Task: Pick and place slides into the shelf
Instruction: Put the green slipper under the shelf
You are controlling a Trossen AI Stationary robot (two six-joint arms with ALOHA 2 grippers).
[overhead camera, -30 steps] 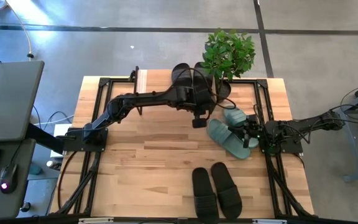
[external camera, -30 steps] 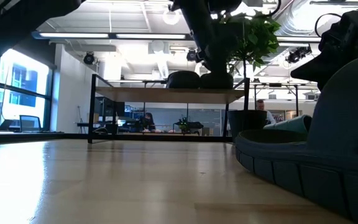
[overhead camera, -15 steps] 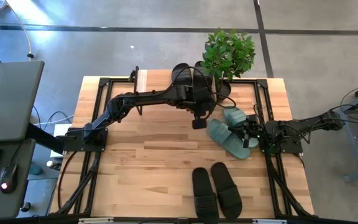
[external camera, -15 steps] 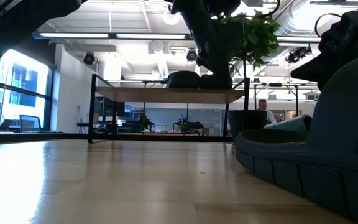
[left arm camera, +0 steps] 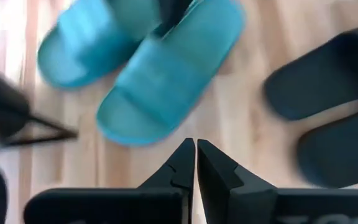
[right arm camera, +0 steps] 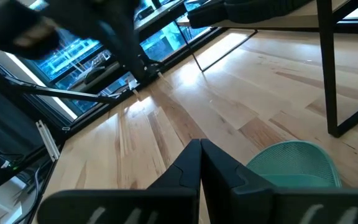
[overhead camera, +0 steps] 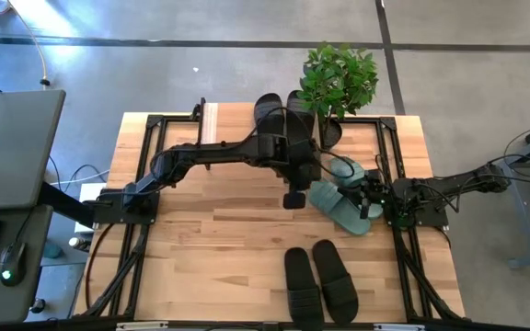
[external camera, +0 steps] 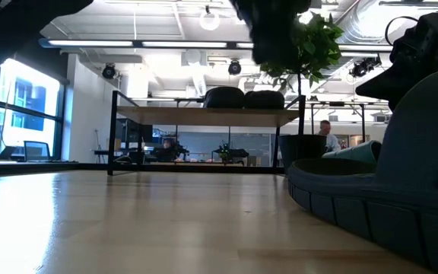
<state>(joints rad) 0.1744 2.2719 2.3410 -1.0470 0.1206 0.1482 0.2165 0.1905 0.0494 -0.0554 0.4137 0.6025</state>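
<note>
Trouble awaits if your clenched, empty left tool (overhead camera: 293, 199) drops onto the green slides (overhead camera: 337, 204) beside the shelf (external camera: 207, 115): it shoves them away.

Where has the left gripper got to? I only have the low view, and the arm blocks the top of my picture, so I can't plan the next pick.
Observer: The left gripper is over the bare tabletop, beside the green slides, shut and holding nothing.
Operator: How many slides are on the shelf?
Observer: One black pair, at the shelf's end near the potted plant.
Operator: And the other black pair?
Observer: It lies flat at the table's near edge, apart from the green ones.
Operator: The right gripper?
Observer: The right gripper is shut, parked right by the green slides.
</note>
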